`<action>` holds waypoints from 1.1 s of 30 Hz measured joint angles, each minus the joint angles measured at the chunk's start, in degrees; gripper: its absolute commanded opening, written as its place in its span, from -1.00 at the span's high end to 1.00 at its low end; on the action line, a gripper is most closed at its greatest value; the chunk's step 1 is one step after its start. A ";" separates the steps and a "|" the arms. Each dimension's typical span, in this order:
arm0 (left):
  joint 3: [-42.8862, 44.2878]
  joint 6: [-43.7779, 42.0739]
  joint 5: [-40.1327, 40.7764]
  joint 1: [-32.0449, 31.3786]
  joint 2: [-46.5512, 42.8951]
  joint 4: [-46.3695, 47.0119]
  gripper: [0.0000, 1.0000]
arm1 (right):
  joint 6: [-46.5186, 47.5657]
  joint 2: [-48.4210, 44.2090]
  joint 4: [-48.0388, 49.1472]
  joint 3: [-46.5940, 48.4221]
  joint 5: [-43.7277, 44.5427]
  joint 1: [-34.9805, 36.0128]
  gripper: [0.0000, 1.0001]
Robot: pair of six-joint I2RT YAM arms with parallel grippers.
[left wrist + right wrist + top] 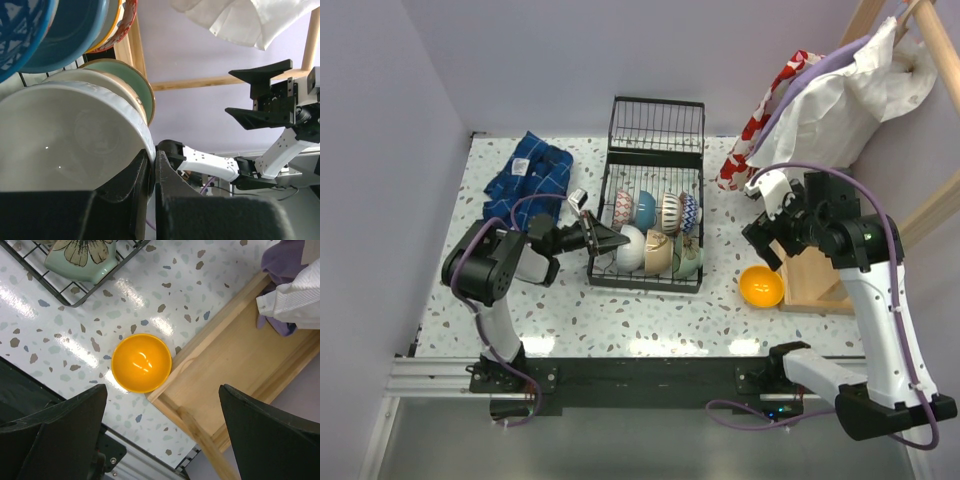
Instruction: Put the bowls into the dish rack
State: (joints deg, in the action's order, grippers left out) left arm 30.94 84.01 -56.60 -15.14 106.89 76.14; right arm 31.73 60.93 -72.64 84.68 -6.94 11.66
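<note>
- Right pincer (162,425): released, jaws spread as wide as I see them, nothing between them. It hangs over the table.
- Orange bowl (141,362): this is the one bowl I see outside the dish rack (645,283). It sits mouth up on the table, straight below the right pincer and between the lines of its two fingers. In the right wrist view it lies a little toward the finger on the left of that frame.
- Axis: the orange bowl is round, so no long axis governs the approach. Its rim is what a finger can catch.
- Obstacle: the wooden tray (235,365) lies just beside the bowl, on the side of the finger at the right of the frame. I cannot tell whether rim and wood touch. I judge the free side of the rim, away from the tray, to be the safer place for a finger.
- Left pincer (610,240): clenched on the rim of the white bowl (75,135), which stands on edge in the near row of the rack with other bowls behind it.
- Nearer arm: the right, plainly. From the left pincer the orange bowl lies beyond the whole rack, and that pincer is occupied.
- Direction to the rack: from the right pincer it lies to the side, across the bare table and well apart from the tray.
</note>
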 measured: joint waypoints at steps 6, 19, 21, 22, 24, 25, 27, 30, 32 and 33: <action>0.20 4.09 2.10 0.00 1.81 2.71 1.00 | 0.13 0.61 -0.04 0.00 0.00 0.00 -0.97; 1.40 10.40 2.80 -0.68 4.11 2.64 1.00 | 0.26 0.70 -0.74 0.09 -0.07 0.00 -0.97; 1.29 9.99 2.80 -0.66 4.07 2.67 0.93 | 0.26 0.94 -0.87 0.35 -0.07 0.00 -0.97; 1.20 9.77 2.80 -0.63 3.98 2.64 0.84 | 0.26 1.14 -1.01 0.57 -0.09 0.00 -0.97; 0.83 8.70 2.82 -0.57 3.48 2.49 0.67 | 0.26 1.79 -1.22 1.20 -0.09 0.00 -0.97; 0.59 7.78 2.75 -0.46 3.15 2.36 0.62 | 0.26 2.16 -1.29 1.57 -0.09 0.00 -0.97; 0.28 5.16 2.40 -0.22 2.43 1.64 0.47 | 0.28 2.73 -1.25 2.10 -0.09 0.00 -0.97; 0.11 1.03 1.79 0.11 1.27 -0.74 0.30 | 0.28 2.89 -1.27 2.27 -0.09 0.00 -0.97; 0.09 -1.99 1.53 0.39 -0.61 -2.95 0.21 | 0.26 2.75 -1.25 2.25 -0.09 0.00 -0.97; 0.09 -3.69 1.49 0.52 -1.86 -4.55 0.17 | 0.26 2.71 -1.25 2.25 -0.11 0.00 -0.97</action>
State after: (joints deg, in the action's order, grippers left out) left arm 31.03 80.31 -55.11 -14.61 105.03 71.59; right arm 31.99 63.64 -73.89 86.94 -7.05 11.66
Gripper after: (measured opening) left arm 0.359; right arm 0.986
